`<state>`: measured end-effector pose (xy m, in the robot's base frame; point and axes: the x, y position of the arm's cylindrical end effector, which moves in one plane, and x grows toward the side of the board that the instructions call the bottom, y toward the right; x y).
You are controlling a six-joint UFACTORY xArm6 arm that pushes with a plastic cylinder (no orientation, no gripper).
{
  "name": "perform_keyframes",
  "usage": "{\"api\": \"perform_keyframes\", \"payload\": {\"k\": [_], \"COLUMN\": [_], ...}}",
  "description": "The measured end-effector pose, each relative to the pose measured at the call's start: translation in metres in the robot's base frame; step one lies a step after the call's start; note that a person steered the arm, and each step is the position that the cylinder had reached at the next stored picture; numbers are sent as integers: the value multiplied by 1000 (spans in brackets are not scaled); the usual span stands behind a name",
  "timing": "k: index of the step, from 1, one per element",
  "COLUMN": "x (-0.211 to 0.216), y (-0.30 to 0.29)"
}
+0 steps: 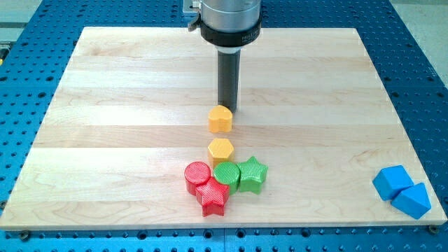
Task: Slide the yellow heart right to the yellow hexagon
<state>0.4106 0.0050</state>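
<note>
The yellow heart lies near the middle of the wooden board. The yellow hexagon lies just below it in the view, with a small gap between them. My tip stands right at the heart's upper right edge, close to it or touching it; I cannot tell which. The rod rises straight up from there to the arm's dark collar at the view's top.
Below the hexagon is a tight cluster: a red cylinder, a red star, a green cylinder and a green star. Two blue blocks lie together at the board's lower right corner.
</note>
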Motion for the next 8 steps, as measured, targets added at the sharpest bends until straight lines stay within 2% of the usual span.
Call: {"api": "perform_keyframes", "payload": {"k": [1,2,4,5,6,8], "x": [-28,-3,61,69,54,54], "y": [-19,-42,-4,15,38,38]}}
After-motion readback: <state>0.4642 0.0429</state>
